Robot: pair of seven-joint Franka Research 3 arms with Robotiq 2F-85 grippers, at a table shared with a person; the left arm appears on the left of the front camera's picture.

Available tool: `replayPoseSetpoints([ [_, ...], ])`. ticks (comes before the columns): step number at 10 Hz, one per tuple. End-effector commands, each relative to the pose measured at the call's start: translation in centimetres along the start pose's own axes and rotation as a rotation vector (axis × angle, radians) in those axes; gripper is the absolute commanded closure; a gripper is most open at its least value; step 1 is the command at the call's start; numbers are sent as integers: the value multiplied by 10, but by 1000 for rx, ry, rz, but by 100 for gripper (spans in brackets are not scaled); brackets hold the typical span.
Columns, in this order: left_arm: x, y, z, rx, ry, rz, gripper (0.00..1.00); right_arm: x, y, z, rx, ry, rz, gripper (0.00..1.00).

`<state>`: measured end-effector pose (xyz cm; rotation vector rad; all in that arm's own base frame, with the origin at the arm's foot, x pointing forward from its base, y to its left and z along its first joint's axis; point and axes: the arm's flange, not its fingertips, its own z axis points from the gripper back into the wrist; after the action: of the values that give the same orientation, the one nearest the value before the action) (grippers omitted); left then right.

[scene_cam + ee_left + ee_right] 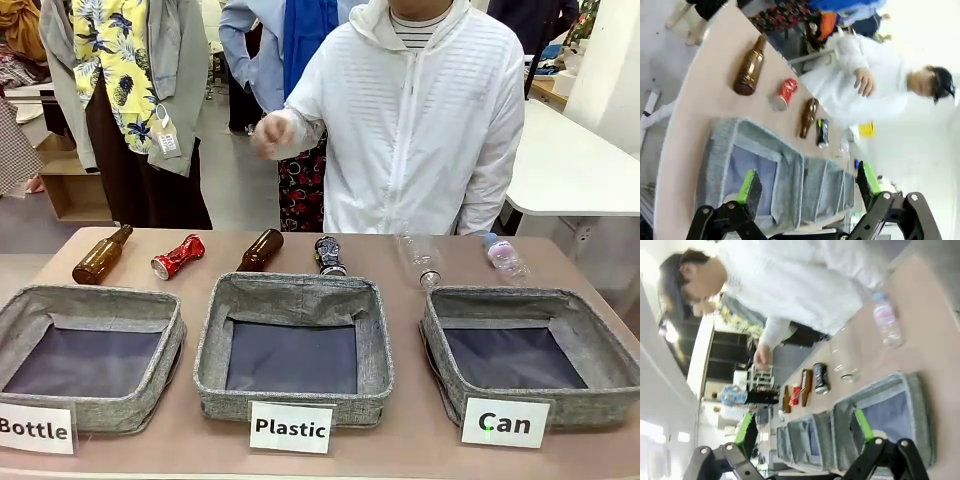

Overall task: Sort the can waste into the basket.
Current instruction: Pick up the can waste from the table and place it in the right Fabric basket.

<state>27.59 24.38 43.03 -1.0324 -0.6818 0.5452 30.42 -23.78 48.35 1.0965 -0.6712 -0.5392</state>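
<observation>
Lying in far row on table (410,450): red can (178,256) being flanked by two brown bottles (102,254) at far left; black can (329,256) near middle, just right of second brown bottle. Can basket (500,297) sitting at near right, dark floor showing bare; both cans lying outside it, red one well apart. Left gripper (808,182) being held wide open, nothing gripped. Right gripper (804,426) also being held wide open, nothing between fingers. Person's hand (270,135) being held raised at far side.
</observation>
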Motion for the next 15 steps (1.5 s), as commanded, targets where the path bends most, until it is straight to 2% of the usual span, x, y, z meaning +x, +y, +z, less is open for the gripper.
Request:
replayPoseSetpoints([
  [1,-5,-6,-8,-27,68,-48,0,-3,10,-7,44,37,20,0],
  [4,-5,-6,-8,-27,68,-48,0,-3,10,-7,44,37,20,0],
  [5,-5,-6,-8,-27,68,-48,0,-5,6,-7,7,38,5,0],
  [6,-5,-6,-8,-27,68,-48,0,-14,24,-25,-120,42,53,0],
  [7,-5,-6,-8,-27,68,-48,0,-27,48,-48,-204,47,111,0],
  [8,-5,-6,-8,-27,68,-48,0,-43,76,-82,-297,94,194,0],
  [10,-5,-6,-8,-27,68,-48,0,-73,117,-154,-414,153,327,0],
  [12,-5,-6,-8,-27,68,-48,0,-133,157,-225,-511,278,532,0],
  [14,-5,-6,-8,-27,68,-48,0,-189,170,-268,-539,358,697,0],
  [15,-5,-6,-8,-27,68,-48,0,-201,169,-268,-524,388,758,0],
])
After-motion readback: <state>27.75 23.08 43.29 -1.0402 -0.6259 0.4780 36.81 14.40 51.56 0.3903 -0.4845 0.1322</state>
